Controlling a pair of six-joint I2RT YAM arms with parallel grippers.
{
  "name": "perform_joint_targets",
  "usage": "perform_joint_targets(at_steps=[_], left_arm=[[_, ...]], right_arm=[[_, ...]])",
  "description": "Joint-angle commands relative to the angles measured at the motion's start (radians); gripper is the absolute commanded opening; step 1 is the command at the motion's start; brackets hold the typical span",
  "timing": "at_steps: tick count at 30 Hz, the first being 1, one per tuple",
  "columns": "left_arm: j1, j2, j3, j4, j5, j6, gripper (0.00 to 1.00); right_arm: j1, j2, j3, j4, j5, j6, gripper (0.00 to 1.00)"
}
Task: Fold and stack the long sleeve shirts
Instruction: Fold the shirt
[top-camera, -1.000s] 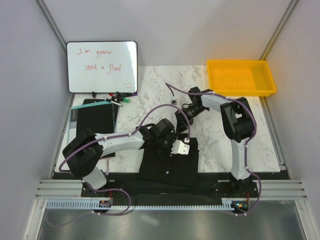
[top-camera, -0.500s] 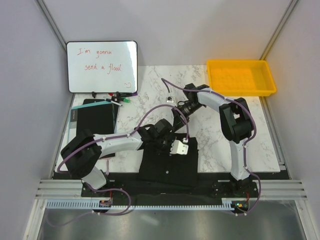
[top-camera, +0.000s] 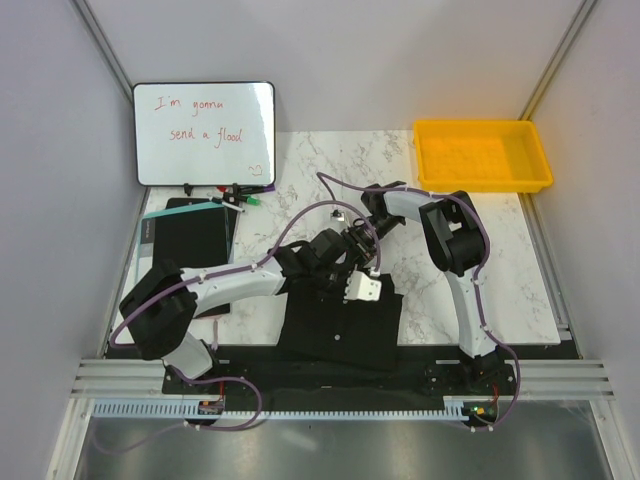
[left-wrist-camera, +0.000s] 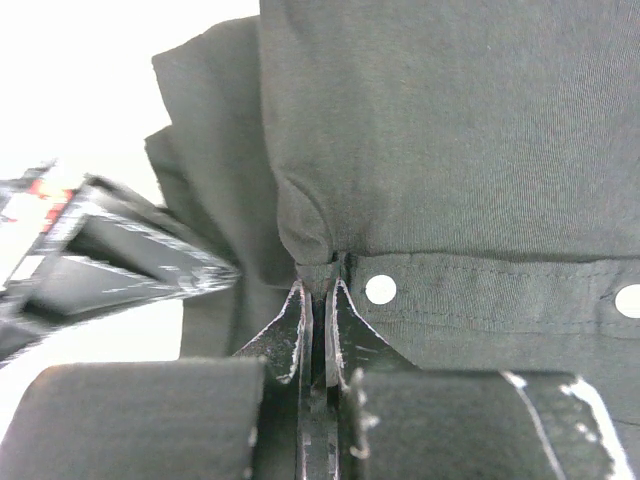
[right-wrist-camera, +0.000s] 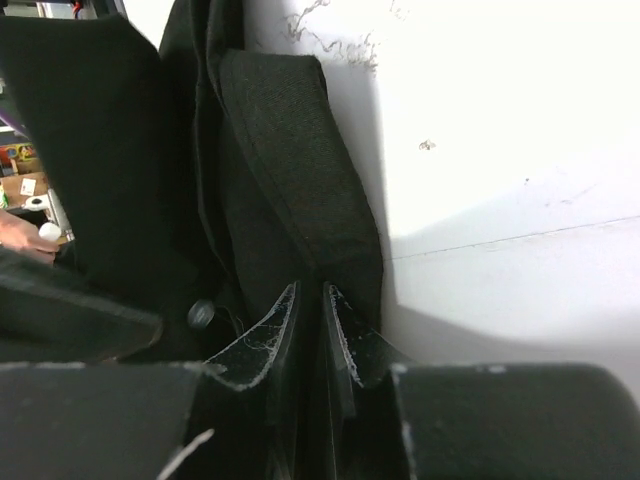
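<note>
A black long sleeve shirt (top-camera: 340, 325) lies on the marble table in front of the arms, its near part hanging toward the front edge. My left gripper (top-camera: 345, 262) is shut on a fold of the shirt (left-wrist-camera: 430, 130) beside the button band with pale buttons (left-wrist-camera: 380, 289). My right gripper (top-camera: 358, 238) is shut on a thick black edge of the shirt (right-wrist-camera: 290, 170), close to the left gripper. Both grips sit at the shirt's far edge.
A yellow tray (top-camera: 481, 153) stands at the back right. A whiteboard (top-camera: 204, 132) leans at the back left with markers (top-camera: 235, 193) below it. A flat black board (top-camera: 188, 240) lies at the left.
The right gripper has moved left and nearer, toward the left gripper. The left gripper has shifted slightly away, and the shirt's far edge has bunched between them.
</note>
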Motion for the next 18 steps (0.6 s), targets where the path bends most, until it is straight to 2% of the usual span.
perform_joint_targets(at_steps=[1, 7, 18], left_arm=[[0.035, -0.025, 0.096, -0.004, -0.01, 0.045, 0.02], [0.084, 0.036, 0.156, -0.013, 0.002, 0.094, 0.02], [0.13, 0.09, 0.114, 0.037, -0.024, 0.129, 0.02]], right_arm=[[0.003, 0.015, 0.011, 0.05, 0.069, -0.037, 0.22], [0.003, 0.011, -0.003, 0.05, 0.072, -0.046, 0.22], [0.003, 0.002, 0.021, 0.045, 0.08, -0.044, 0.22]])
